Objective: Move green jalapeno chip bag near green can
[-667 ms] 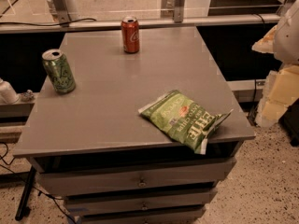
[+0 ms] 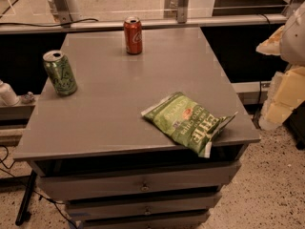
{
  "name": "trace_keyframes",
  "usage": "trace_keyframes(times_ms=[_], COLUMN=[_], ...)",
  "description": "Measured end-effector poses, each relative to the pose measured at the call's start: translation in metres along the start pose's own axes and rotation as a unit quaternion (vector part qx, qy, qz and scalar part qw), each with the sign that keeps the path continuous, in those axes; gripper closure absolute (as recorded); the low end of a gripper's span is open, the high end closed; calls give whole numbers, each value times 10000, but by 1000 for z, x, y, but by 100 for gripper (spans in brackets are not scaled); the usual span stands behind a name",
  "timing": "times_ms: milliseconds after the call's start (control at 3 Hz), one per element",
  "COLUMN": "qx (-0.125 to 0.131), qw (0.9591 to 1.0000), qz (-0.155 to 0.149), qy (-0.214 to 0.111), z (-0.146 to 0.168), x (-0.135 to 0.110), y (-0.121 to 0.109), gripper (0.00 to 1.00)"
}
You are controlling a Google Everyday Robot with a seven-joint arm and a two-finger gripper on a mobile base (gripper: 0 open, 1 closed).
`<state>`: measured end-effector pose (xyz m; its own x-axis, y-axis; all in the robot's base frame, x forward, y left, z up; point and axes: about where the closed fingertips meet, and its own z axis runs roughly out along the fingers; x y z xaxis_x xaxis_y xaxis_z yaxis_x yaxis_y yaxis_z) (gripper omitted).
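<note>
The green jalapeno chip bag [image 2: 188, 122] lies flat near the front right corner of the grey cabinet top [image 2: 119, 109], with one corner hanging over the front edge. The green can [image 2: 59, 73] stands upright near the left edge, far from the bag. My gripper [image 2: 285, 92] shows as pale cream parts at the right edge of the camera view. It is off the table, to the right of the bag and not touching it.
A red cola can [image 2: 133, 35] stands upright at the back middle of the top. Drawers [image 2: 143, 185] sit below the top. A rail [image 2: 143, 23] and posts run behind the table. Cables lie on the speckled floor at left.
</note>
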<state>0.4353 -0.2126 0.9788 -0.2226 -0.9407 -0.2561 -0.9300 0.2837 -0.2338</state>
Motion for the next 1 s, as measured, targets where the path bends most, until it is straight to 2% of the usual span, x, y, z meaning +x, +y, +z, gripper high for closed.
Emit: trace_keyframes(times_ms=[333, 667, 1000], qx=[-474, -880, -1079], qw=[9965, 9866, 9780], qz=[417, 656, 768], qy=[-552, -1203, -1611], z=[27, 58, 93], x=[-4, -25, -46], y=[17, 38, 52], gripper=[0, 0, 0])
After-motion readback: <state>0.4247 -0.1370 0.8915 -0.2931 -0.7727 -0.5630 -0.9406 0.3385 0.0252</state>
